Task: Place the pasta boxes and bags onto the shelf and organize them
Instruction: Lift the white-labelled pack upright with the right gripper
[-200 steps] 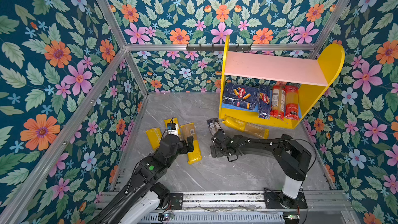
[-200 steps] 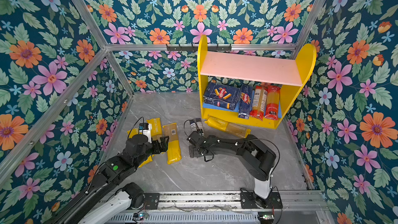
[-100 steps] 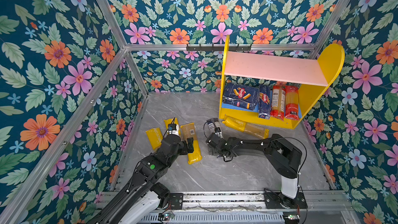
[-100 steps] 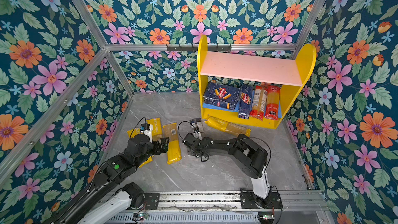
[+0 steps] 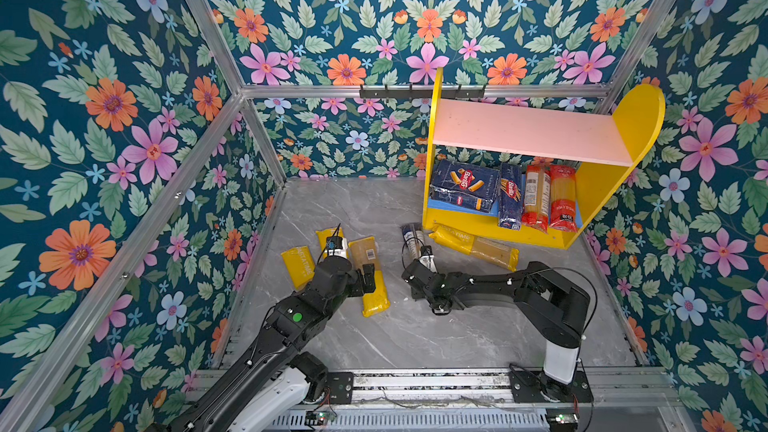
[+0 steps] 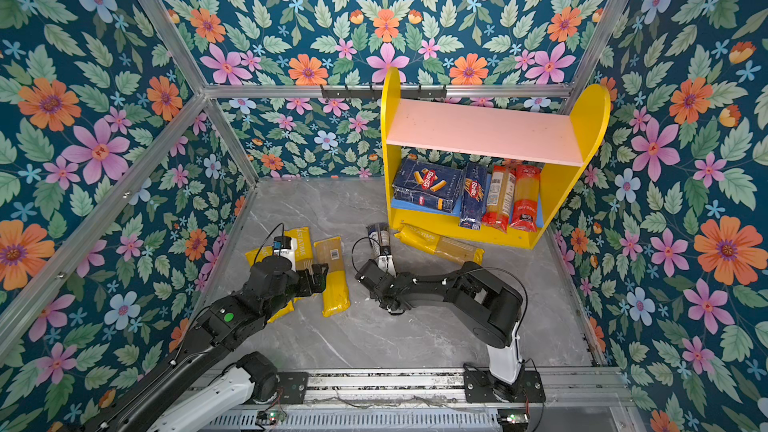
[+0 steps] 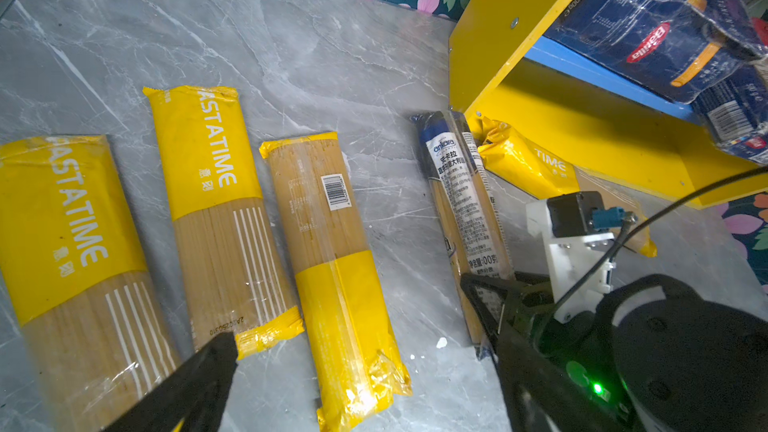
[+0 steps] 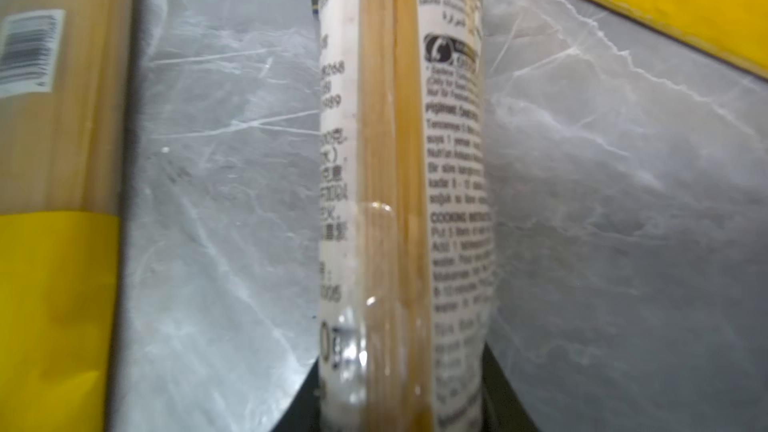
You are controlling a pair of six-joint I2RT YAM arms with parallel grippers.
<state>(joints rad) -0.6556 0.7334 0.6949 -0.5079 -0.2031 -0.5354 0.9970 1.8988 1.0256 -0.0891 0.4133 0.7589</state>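
While the right jaws pinch the near end of the white-label bag [image 7: 461,201], the left jaws stand wide apart and empty.

Nearest us, we see the left jaws hovering over three yellow-ended bags [image 7: 216,201] that lie side by side on the grey desk [image 5: 415,338]. The gripped bag lies on the desk just to their right. Its dark blue far end is just beside the front corner of the shelf [image 5: 540,135], next to a fourth yellow-ended bag [image 5: 473,245] lying along the shelf's foot. Farther back, on the blue lower board, we find the wide pasta box [image 5: 463,191], the narrow pasta box [image 5: 510,197] and two red-ended bags [image 5: 563,197] standing in a row.
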